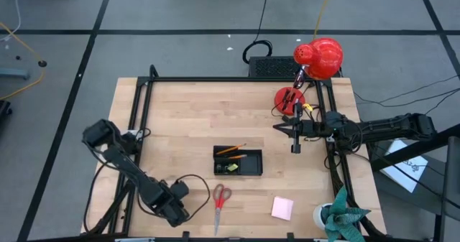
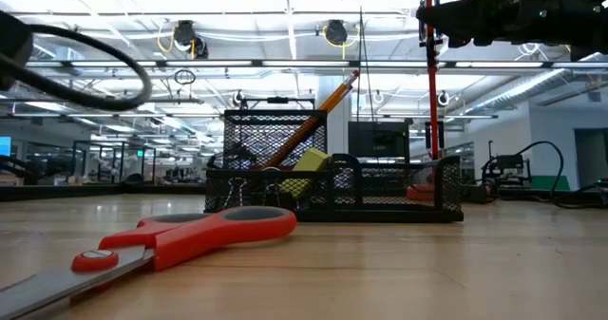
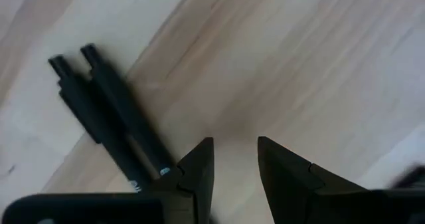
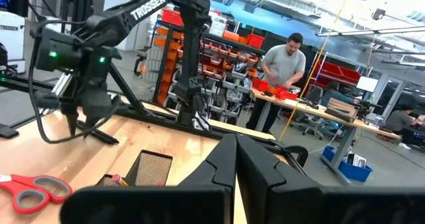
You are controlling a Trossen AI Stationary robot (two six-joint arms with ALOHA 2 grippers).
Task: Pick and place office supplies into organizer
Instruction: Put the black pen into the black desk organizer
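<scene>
Black mesh organizer (image 1: 238, 161) sits at centre frame, holding orange pencils (image 1: 230, 151). Red-handled scissors (image 1: 221, 200) lie below it, pink sticky-note pad (image 1: 282, 207) lower right. Left gripper (image 3: 234, 167), lower left, fingers parted, hangs over the table beside two black pens (image 3: 106, 114). Right gripper (image 1: 295, 146), centre right, fingers pressed together.
</scene>
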